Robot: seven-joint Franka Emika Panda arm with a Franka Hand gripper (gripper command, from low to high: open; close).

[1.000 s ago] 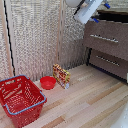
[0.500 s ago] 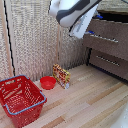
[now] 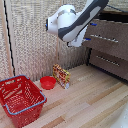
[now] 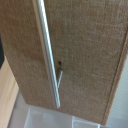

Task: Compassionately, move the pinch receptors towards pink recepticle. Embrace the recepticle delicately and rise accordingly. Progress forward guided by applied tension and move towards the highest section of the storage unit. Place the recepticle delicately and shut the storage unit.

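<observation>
— What's the setting?
— A pale wooden floor (image 3: 95, 107) before a woven tan wall (image 3: 35, 40). Lower left sits a big red plastic basket (image 3: 20, 99), then a shallow red bowl (image 3: 48, 82).

— And the arm?
— The white gripper (image 3: 88, 31) hangs upper centre, by the dark brown dresser (image 3: 111, 47) at right. The jaws stand wide open.

— The pink mug?
— Not visible.

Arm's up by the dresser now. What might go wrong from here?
The fingers hang close to the upper drawer front; its bar handle fills the wrist view, so a forward move may knock it. No pink mug shows in either view, so I cannot confirm where it is.
</observation>
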